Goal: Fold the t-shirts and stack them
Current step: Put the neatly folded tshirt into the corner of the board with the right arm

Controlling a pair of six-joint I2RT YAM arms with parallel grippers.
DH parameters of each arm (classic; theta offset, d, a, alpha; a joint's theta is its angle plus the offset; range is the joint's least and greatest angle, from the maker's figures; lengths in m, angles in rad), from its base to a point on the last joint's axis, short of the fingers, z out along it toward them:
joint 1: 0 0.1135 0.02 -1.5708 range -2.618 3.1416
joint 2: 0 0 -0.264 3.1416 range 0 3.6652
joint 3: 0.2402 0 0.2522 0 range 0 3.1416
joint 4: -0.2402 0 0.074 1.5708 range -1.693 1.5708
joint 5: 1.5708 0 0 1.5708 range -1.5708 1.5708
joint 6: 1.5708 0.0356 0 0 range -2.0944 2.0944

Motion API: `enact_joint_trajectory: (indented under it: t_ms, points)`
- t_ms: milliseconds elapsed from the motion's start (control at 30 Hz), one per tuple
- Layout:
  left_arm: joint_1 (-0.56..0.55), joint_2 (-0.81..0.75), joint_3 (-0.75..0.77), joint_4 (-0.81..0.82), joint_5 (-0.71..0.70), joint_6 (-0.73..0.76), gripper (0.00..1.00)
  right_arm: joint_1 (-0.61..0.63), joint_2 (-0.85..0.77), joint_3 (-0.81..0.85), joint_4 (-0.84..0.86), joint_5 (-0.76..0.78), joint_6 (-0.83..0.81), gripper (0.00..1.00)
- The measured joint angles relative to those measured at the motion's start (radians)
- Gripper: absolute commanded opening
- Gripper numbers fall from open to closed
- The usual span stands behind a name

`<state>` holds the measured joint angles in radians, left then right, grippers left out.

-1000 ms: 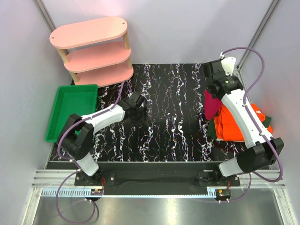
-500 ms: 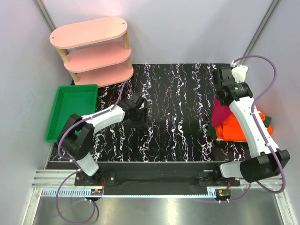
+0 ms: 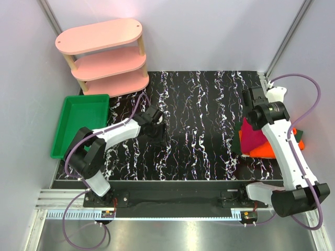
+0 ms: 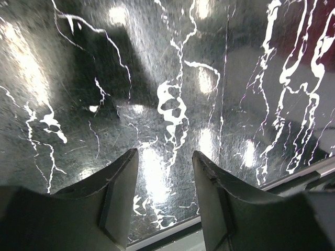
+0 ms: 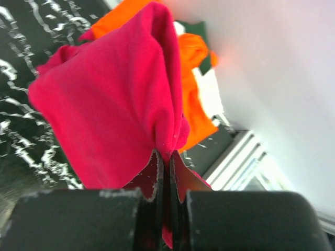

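Pinching a bunched fold of the crimson t-shirt, the right gripper is clamped tight near the table's right edge, next to the orange t-shirt. The left gripper hovers mid-table, jaws apart, holding nothing.

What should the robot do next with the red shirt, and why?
Probably lower the red shirt onto the stack at the right of the table. The right claw is shut on a bunch of it, hanging folded above the orange shirt at the table's edge, ready to be laid on top.

Robot lab booth: blank walls, aluminium rail.
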<state>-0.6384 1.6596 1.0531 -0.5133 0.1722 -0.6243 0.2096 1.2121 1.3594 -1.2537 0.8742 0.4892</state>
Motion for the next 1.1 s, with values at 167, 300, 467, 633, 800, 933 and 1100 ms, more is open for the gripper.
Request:
enact_joint_trajectory:
  t_ms: [167,300,467,633,800,933,1100]
  points:
    - [-0.016,0.0,-0.008,0.008,0.009,0.0,0.49,-0.016,-0.003,0.022,-0.057,0.055,0.002,0.0]
    - [-0.031,0.0,-0.015,0.015,0.016,-0.001,0.49,-0.047,-0.008,0.002,-0.072,0.059,0.003,0.0]
    - [-0.042,-0.006,-0.029,0.02,0.031,-0.004,0.49,-0.12,-0.003,-0.014,-0.079,0.026,0.016,0.0]
    - [-0.047,-0.029,-0.036,0.021,0.043,-0.008,0.48,-0.193,0.014,-0.033,-0.079,-0.063,0.082,0.0]
    - [-0.05,-0.055,-0.039,0.023,0.06,-0.01,0.48,-0.246,0.027,-0.087,-0.079,-0.169,0.166,0.0]
    - [-0.055,-0.056,-0.039,0.024,0.068,-0.01,0.48,-0.268,0.053,-0.119,-0.077,-0.216,0.22,0.0]
    - [-0.055,-0.059,-0.04,0.024,0.072,-0.009,0.48,-0.332,0.057,-0.122,-0.075,-0.219,0.23,0.0]
